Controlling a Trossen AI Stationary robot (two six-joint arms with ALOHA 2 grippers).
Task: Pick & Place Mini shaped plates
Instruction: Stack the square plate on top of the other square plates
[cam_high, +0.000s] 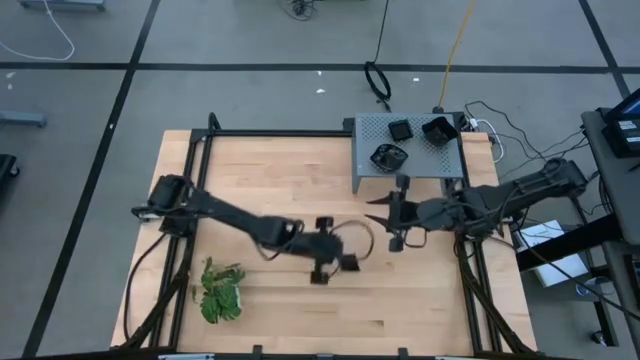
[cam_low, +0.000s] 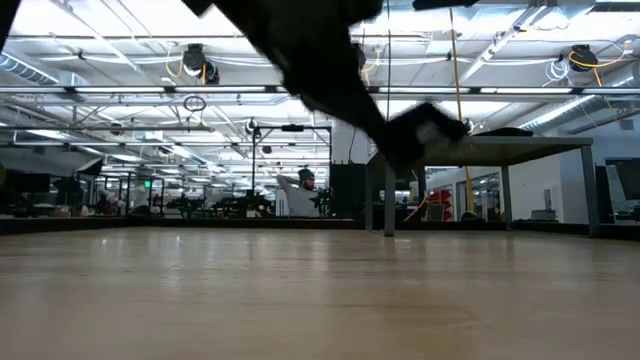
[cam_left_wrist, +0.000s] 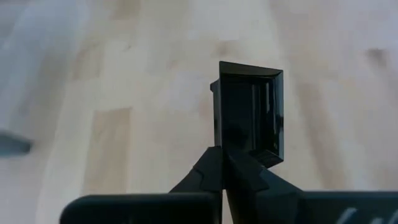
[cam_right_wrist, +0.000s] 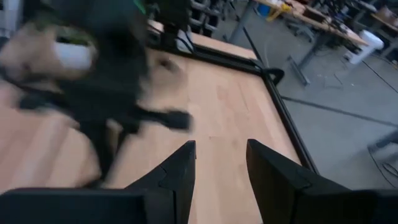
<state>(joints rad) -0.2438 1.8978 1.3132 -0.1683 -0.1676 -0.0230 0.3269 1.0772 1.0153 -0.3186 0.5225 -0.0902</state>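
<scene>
My left gripper (cam_high: 338, 260) is over the middle of the table, shut on a small square black dish (cam_left_wrist: 249, 112), which also shows in the high view (cam_high: 349, 263). My right gripper (cam_high: 388, 222) hovers open just right of it, near the grey stand, and touches nothing; its fingers show apart in the right wrist view (cam_right_wrist: 221, 168). Three more black dishes (cam_high: 400, 130) (cam_high: 437, 129) (cam_high: 388, 155) rest on the grey perforated stand (cam_high: 440, 165) at the far right. No other dishes are in view. My left gripper pinches the square dish by the rim nearest the fingers (cam_left_wrist: 231, 148), between the free ends of the two shut fingers (cam_left_wrist: 208, 171). The dish stands out beyond the fingertips with its hollow side toward the wrist camera. It seems clear of the wood below.
A green leafy plant (cam_high: 221, 291) lies near the table's near left edge. The grey stand is raised on legs (cam_low: 388, 200). Black frame rails (cam_high: 300, 133) run along the table's edges. Bare wood lies between the plant and the grippers. Cables trail past the far right corner.
</scene>
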